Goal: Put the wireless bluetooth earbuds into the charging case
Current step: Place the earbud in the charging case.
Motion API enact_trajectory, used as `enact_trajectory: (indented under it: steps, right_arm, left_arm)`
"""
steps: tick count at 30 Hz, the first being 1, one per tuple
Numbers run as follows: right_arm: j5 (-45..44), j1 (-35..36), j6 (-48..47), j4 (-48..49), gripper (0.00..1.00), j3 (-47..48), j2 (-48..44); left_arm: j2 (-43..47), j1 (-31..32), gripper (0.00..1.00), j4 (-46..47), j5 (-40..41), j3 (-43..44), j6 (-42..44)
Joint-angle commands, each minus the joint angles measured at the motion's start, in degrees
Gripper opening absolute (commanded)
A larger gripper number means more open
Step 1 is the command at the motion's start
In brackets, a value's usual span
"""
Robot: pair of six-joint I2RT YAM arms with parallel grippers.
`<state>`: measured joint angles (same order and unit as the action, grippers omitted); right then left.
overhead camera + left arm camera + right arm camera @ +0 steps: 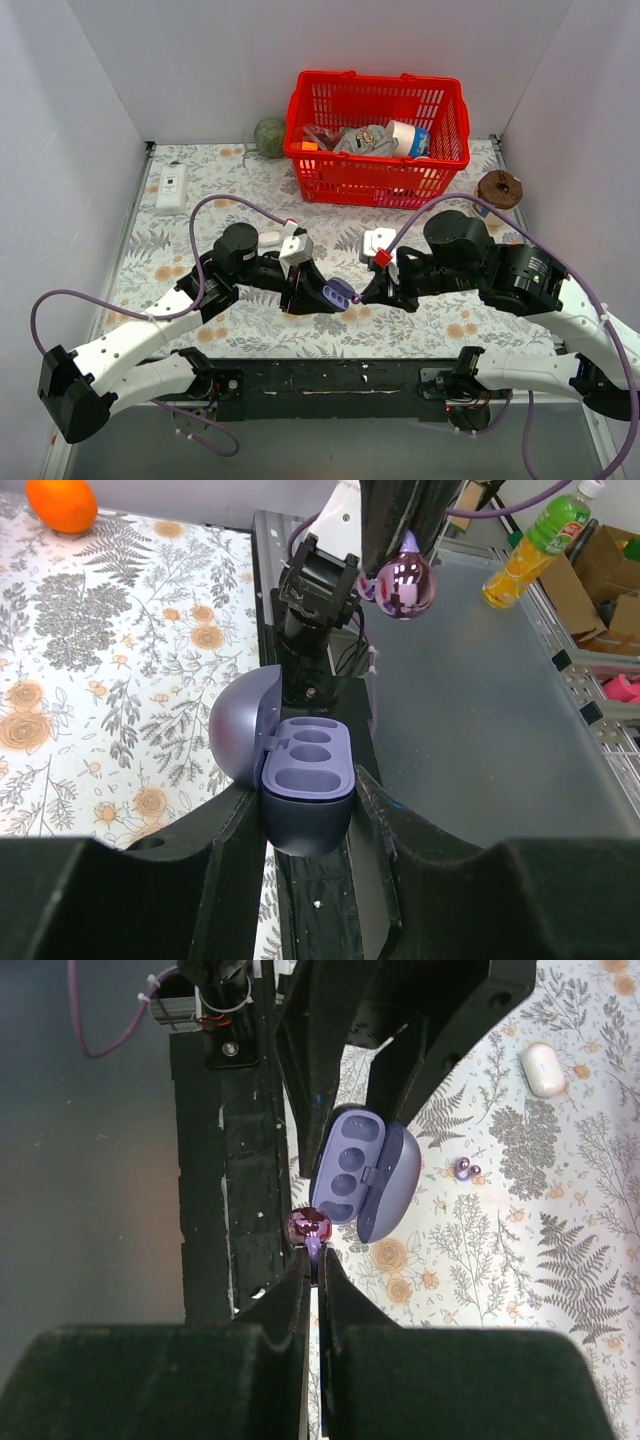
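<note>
Between the tips of the right pincer (pixel 316 1260), one earbud (pixel 310 1227) is being pinched tight, hanging just beside the charging case (pixel 365 1175). Opposite, left pincer (pixel 305 815) is clamping that case by its base, lid hanging open, sockets showing. Past the case, 2nd earbud (pixel 466 1170) is lying on the floral desk (pixel 560 1260), w/ white oval pebble (pixel 543 1068) farther out.

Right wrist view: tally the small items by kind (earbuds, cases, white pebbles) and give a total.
Earbuds: 2, one held, one loose
Case: 1
White pebble: 1
Total: 4
</note>
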<state>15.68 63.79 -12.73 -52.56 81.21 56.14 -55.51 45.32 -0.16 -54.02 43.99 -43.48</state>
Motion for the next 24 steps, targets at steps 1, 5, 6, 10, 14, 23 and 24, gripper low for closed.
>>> enact_trajectory:
  steps: [1,5,6,10,14,23,24]
  right_arm:
    - [3.83,0.28,-0.54,3.59,0.01,1.50,0.55]
    - [4.36,0.37,-0.10,6.41,0.01,0.53,1.78]
    - [4.44,0.28,-0.01,7.72,0.01,-0.25,2.04]
    - [5.67,0.28,0.51,9.75,0.01,-0.70,3.18]
    - [6.20,0.28,0.60,10.28,0.01,-0.53,5.11]
    - [5.50,0.37,1.22,11.16,0.01,-1.67,7.14]
    - [5.50,0.28,1.30,11.33,0.01,-2.02,7.14]
  left_arm:
    - [-0.48,-0.32,0.00,-2.73,-3.46,2.51,2.97]
    - [-0.57,-0.23,0.00,-2.74,-3.81,1.81,3.14]
    - [-0.57,-0.32,0.00,-2.65,-3.73,1.80,3.14]
    - [-0.48,-0.32,0.00,-2.74,-3.55,1.45,3.93]
    - [-0.57,-0.32,0.00,-2.38,-3.64,1.71,4.02]
    - [0.22,-0.32,0.00,-2.38,-2.76,1.98,4.46]
    - [0.57,-0.32,0.00,-2.38,-2.58,1.98,4.46]
